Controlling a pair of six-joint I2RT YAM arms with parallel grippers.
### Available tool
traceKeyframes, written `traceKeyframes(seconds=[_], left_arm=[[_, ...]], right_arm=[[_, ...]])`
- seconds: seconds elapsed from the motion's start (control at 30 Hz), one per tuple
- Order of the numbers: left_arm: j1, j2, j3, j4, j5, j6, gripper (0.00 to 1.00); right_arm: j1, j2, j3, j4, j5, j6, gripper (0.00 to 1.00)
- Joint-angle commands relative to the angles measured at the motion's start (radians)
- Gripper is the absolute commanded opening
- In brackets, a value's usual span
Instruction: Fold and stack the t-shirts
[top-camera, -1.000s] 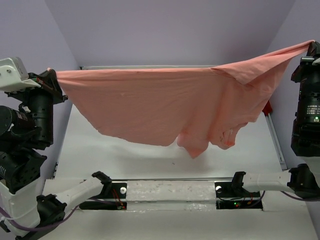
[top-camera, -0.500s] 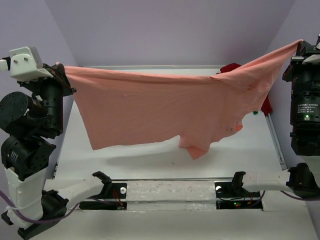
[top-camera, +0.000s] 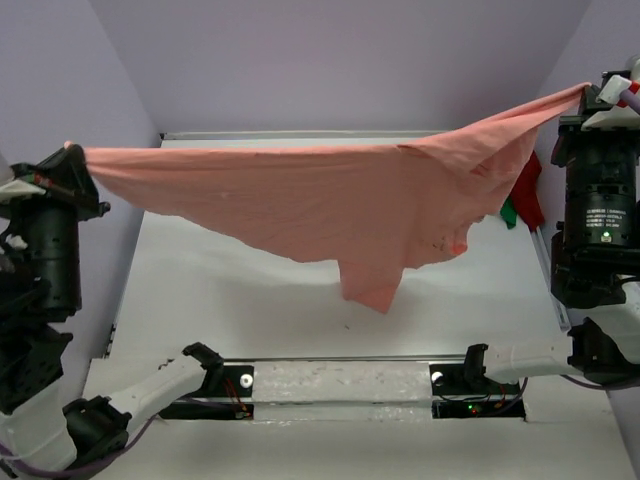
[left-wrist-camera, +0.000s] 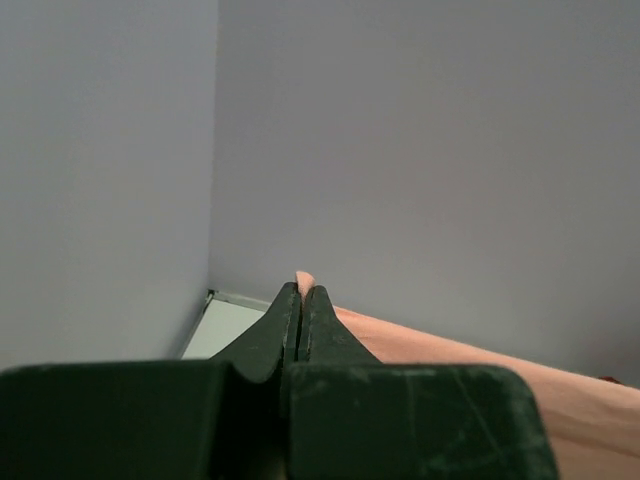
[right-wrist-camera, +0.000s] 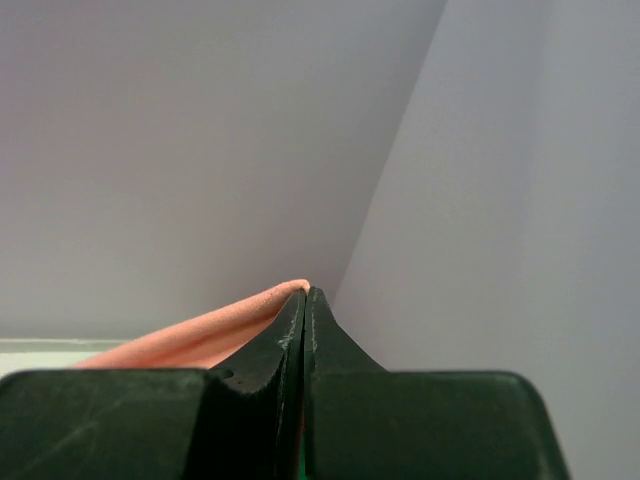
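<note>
Progress: early, by my judgement. I see no folded shirt and no stack on the table (top-camera: 230, 290). The salmon-pink t-shirt (top-camera: 320, 195) is only spread out in the air, so laying it flat, every fold and all the stacking are left.
Where it is: held up above the table and strung between my two arms. No part of it touches the surface that I can see.
Left tool: the left gripper (left-wrist-camera: 302, 292) has its jaws pressed together on one corner of the pink cloth. A small tip of fabric pokes out past the fingertips.
Right tool: the right gripper (right-wrist-camera: 305, 294) is likewise clamped on the opposite corner, high up near the right wall (top-camera: 600, 40).
Long axis: it runs left to right across the table. The top edge is pulled nearly taut and rises toward the right.
Hang: the body droops below that line, lowest right of centre, where a flap points down toward me.
Other shirts: the dark red t-shirt (top-camera: 528, 185) and a sliver of the green t-shirt (top-camera: 507, 212) show at the table's right edge. Both are mostly hidden behind the pink cloth, so I cannot tell how they lie.
</note>
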Motion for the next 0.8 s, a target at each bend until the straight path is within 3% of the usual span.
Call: traceKeyframes(seconds=[0.0, 0.23, 0.47, 0.77], left_arm=[[0.069, -0.104, -0.070, 0.000, 0.029, -0.016, 0.00], [0.122, -0.078, -0.087, 0.001, 0.109, -0.060, 0.00], [0.124, 0.018, -0.038, 0.016, 0.118, -0.071, 0.00], [0.113, 0.144, -0.148, 0.082, 0.072, -0.085, 0.00]], right_arm=[[0.006, -0.060, -0.018, 0.129, 0.037, -0.124, 0.00], [0.006, -0.029, 0.015, 0.126, 0.011, -0.104, 0.00], [0.006, 0.020, 0.157, -0.089, -0.015, 0.055, 0.00], [0.006, 0.031, 0.034, -0.091, -0.064, 0.170, 0.00]])
